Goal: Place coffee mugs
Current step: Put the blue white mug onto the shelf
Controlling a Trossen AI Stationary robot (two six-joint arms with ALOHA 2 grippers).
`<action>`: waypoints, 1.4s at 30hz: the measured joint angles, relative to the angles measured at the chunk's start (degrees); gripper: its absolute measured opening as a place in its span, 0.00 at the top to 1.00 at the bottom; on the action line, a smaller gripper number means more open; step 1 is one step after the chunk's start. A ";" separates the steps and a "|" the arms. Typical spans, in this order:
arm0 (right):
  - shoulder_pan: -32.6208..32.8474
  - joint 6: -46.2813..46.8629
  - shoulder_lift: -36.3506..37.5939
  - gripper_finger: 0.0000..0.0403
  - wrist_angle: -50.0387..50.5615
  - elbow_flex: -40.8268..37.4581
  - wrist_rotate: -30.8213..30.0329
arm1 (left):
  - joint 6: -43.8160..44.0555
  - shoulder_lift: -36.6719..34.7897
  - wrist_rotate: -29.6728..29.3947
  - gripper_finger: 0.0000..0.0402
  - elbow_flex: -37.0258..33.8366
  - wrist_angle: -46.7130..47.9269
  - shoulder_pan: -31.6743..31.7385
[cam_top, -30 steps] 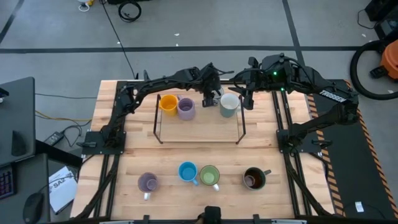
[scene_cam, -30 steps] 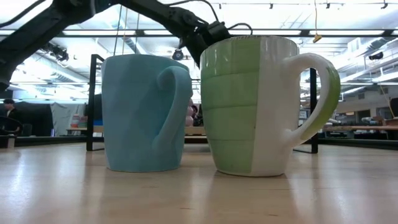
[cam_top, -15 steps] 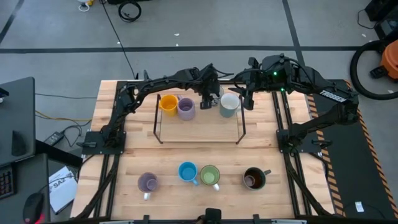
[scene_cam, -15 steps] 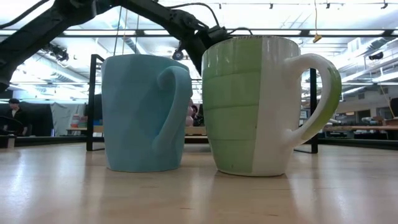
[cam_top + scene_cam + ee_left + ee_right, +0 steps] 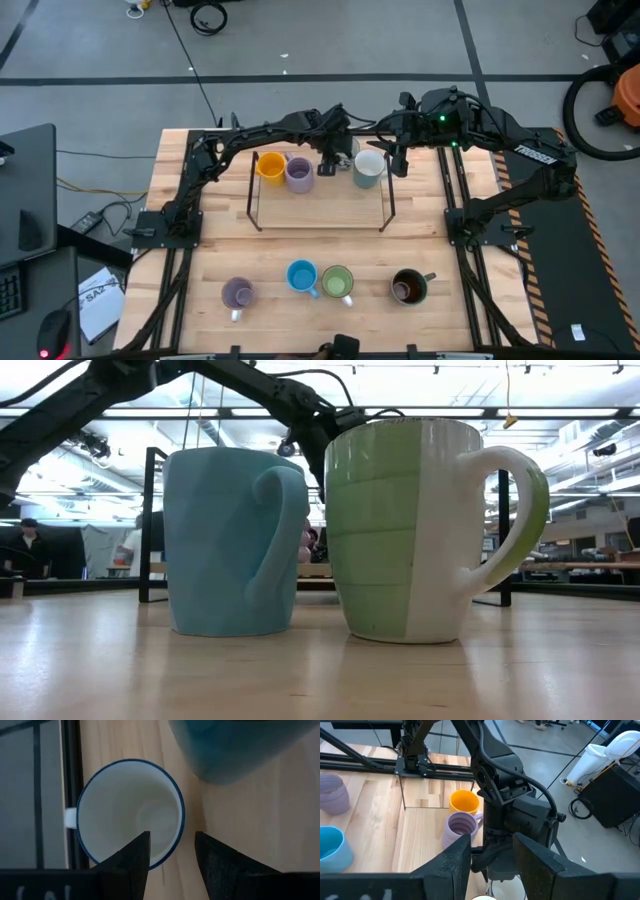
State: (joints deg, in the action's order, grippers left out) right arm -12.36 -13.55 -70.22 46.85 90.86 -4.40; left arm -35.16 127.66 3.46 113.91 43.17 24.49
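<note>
My left gripper (image 5: 328, 165) hangs open over the black frame at the table's far side. In its wrist view (image 5: 172, 837) it looks straight down on a white mug with a blue rim (image 5: 130, 810), one finger over the hollow and one outside the rim. I cannot see them touch it. The teal mug (image 5: 368, 168) stands beside it, with my open right gripper (image 5: 397, 160) to its right. An orange mug (image 5: 270, 165) and a lavender mug (image 5: 298, 175) stand upright to the left. In the high view the white mug is hidden under my left gripper.
A black wire frame (image 5: 253, 190) encloses the far mugs. Along the near edge stand a lavender mug (image 5: 237, 293), a blue mug (image 5: 302, 276), a green mug (image 5: 337, 282) and a dark brown mug (image 5: 408, 286). Bare wood lies between the two rows. People stand far behind.
My left gripper has shifted a little toward the table's left and near side, over the white mug. The mugs have stayed where they were.
</note>
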 joint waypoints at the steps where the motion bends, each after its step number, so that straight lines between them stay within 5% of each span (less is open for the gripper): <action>1: -0.01 -0.06 0.00 0.62 -0.03 0.00 0.00 | -0.64 -0.01 -0.01 0.60 0.00 -0.06 0.00; 42: -0.02 -0.26 0.00 0.62 -0.25 -0.01 0.00 | -1.55 1.79 -2.34 0.62 0.02 0.86 -0.07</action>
State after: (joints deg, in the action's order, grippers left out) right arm -12.38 -13.80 -70.22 46.60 90.85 -4.40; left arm -36.71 129.45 1.13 113.93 44.03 24.42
